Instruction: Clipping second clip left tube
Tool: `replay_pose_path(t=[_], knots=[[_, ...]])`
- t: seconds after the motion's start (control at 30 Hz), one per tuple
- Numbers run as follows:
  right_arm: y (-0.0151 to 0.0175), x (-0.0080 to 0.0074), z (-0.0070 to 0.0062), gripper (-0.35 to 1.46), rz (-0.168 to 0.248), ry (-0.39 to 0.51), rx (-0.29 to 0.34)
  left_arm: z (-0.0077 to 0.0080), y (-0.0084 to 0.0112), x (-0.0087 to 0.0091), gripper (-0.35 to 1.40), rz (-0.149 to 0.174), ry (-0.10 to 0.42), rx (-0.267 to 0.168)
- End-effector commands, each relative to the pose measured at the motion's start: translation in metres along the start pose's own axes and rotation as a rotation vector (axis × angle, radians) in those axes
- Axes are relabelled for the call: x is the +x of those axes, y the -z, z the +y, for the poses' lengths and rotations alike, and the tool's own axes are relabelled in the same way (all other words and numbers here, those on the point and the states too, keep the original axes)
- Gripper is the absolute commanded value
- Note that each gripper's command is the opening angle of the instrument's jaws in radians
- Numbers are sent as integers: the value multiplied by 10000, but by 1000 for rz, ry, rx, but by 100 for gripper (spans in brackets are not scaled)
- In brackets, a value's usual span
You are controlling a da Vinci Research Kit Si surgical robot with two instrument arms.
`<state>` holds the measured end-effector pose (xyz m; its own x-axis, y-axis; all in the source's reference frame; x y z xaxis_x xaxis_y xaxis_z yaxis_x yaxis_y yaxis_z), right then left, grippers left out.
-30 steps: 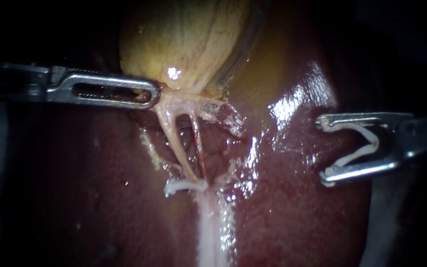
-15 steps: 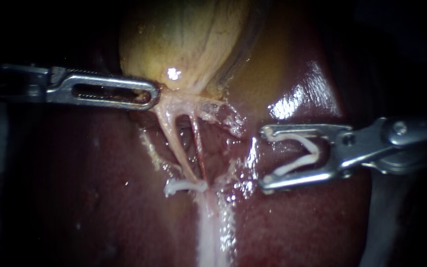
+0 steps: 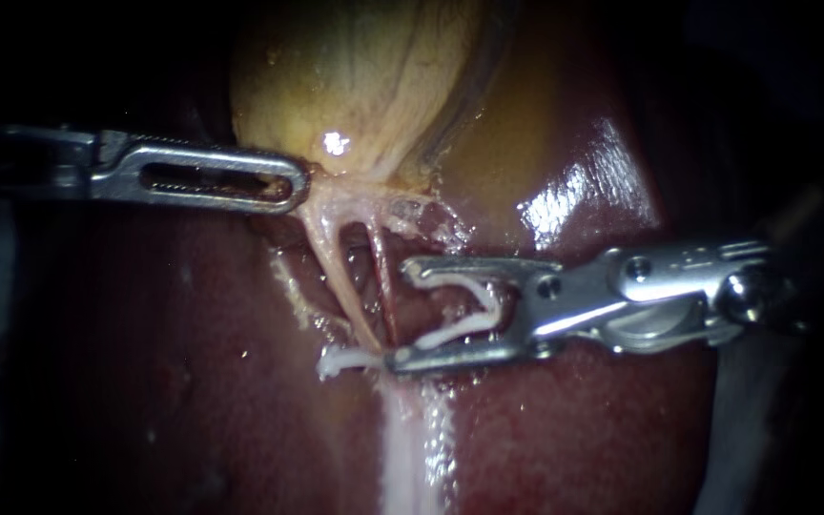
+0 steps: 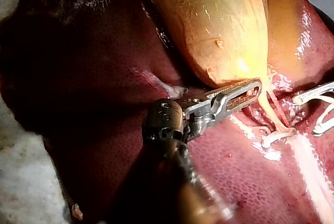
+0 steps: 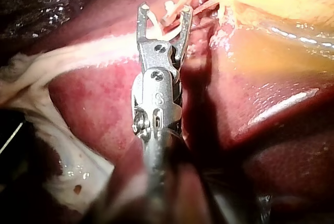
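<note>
**Endoscope view.** The left instrument (image 3: 293, 183) entered level from the left. Its end effector was closed, the jaws gripping the pale lower end of the gallbladder (image 3: 355, 76). From that point two tubes ran down over the liver (image 3: 574, 429): the thicker, pale left tube (image 3: 336, 277) and the thin, reddish right tube (image 3: 383, 286). They converged at a white seated clip (image 3: 340, 360) lying crosswise at their lower end, above a pale band (image 3: 407, 448) of tissue.

The right instrument (image 3: 401, 314) entered from the right with its end effector spread wide. Both jaws bore on a white loaded clip (image 3: 460, 315) that stood open between them. The upper jaw tip lay just beside the right tube, on its right. The lower jaw tip stood clear of the tissue, in front of the convergence, just beside the seated clip. The left tube lay beyond the right tube, apart from the jaws and not enclosed by them.

**Left wrist view.** The left instrument (image 4: 255, 87) showed its slotted jaw side-on, with the tip against the tapered end of the gallbladder (image 4: 219, 20). The seated clip (image 4: 276, 138) lay well below that tip. Of the right instrument, only the jaw tips with the loaded clip (image 4: 321, 114) appeared, beyond the tubes.

**Right wrist view.** The right instrument (image 5: 164, 8) was seen along its shaft, showing the hinge and the forked end effector. The loaded clip (image 5: 155, 28) formed a V between the jaws. Tubes crossed at the jaw tips, but whether either passed between them could not be told from this view.
</note>
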<state>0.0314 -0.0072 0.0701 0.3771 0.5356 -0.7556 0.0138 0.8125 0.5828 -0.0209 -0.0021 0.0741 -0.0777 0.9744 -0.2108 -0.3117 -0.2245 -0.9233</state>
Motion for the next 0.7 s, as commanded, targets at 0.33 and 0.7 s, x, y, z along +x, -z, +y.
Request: replay_pose_path(t=[0.33, 0.7], knots=[[-25, -10, 6, 50, -9, -16, 4, 2, 0, 0, -35, 1, 0, 1], [-47, -31, 11, 50, -56, -53, -8, 3, 0, 0, -35, 1, 0, 2]])
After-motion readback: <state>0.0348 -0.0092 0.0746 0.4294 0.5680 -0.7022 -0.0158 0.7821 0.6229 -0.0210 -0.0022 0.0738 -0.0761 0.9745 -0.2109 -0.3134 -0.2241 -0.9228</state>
